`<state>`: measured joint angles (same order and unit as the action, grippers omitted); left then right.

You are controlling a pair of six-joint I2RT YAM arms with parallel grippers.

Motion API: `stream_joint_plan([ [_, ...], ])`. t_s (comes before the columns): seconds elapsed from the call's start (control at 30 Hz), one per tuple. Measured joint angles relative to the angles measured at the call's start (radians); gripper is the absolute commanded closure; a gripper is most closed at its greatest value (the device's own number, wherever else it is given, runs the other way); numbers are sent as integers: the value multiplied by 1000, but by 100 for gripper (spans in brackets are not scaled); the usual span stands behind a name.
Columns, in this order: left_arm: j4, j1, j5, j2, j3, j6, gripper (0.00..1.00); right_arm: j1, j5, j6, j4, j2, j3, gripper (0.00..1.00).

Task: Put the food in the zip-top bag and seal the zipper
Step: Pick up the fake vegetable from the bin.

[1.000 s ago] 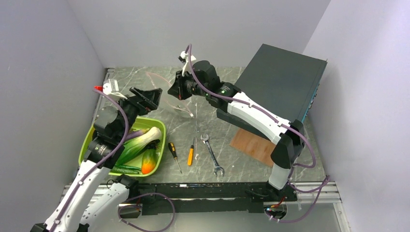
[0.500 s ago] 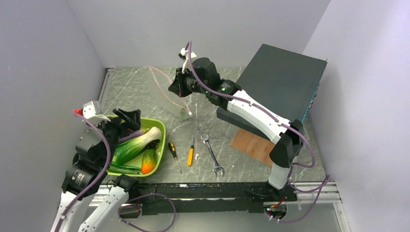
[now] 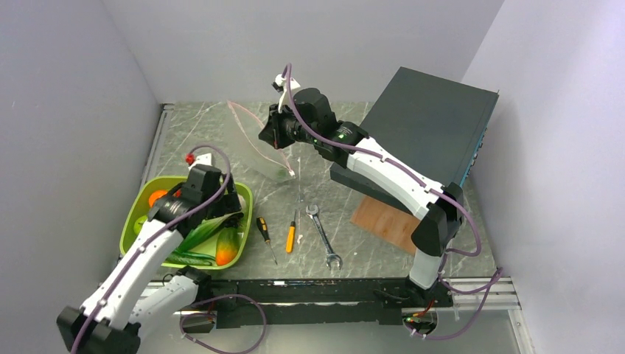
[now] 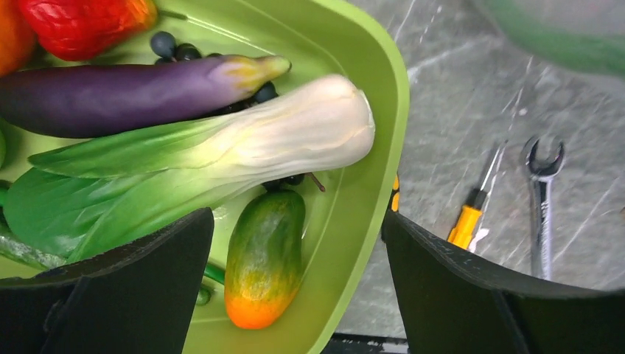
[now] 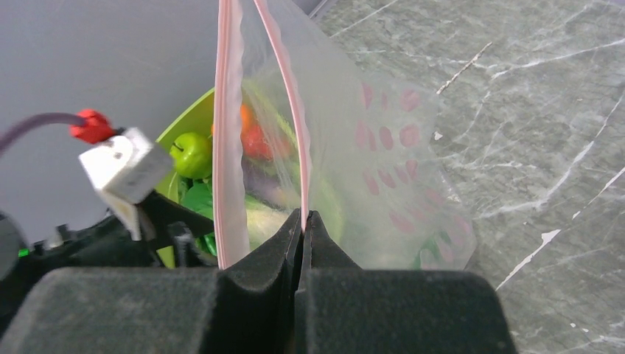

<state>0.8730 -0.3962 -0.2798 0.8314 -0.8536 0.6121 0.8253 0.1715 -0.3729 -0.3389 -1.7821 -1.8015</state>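
- We record a grey, white-veined table [image 3: 206,133] closed in by plain pale walls [image 3: 74,74] on the left, far and right sides.
- A dark box [image 3: 431,118] stands at the far right, and a brown board [image 3: 383,221] lies flat on the table just near of it.
- A black-handled screwdriver [image 3: 262,227], an orange-handled screwdriver [image 3: 290,239] and a wrench [image 3: 323,234] lie side by side at near centre, apart from one another.
- A lime-green tray [image 3: 130,221] sits at the near left and holds the food: a bok choy [image 4: 243,147], an eggplant [image 4: 125,92], a green-and-orange piece [image 4: 264,258] and a red piece [image 4: 81,22].
- The left gripper [image 4: 295,236] hangs over the tray with its jaws spread wide and nothing between them.
- The right gripper [image 5: 304,217] is pinched tight on the mouth edge of the zip-top bag [image 3: 265,151], holding it up at far centre, between tray and box.
- The zipper [image 5: 225,133] runs away from the fingers in two pink strips that stand parted.
- We cannot tell whether the bag's lower corner touches the table.
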Motion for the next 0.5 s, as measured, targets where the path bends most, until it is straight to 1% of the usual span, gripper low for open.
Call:
stream_joint_plan([
  [0.13,22,0,48,133,-40,-64,9,0,0,6,-2,0,2,100],
  [0.27,22,0,76,212,-66,-104,15,0,0,10,0,1,20,100],
  [0.37,10,0,95,212,-41,-84,21,0,0,14,-4,1,33,100],
  [0.43,3,0,100,198,3,-40,24,0,0,15,-4,1,37,100],
  [0.5,11,0,103,186,56,15,25,0,-1,16,-3,4,43,100],
])
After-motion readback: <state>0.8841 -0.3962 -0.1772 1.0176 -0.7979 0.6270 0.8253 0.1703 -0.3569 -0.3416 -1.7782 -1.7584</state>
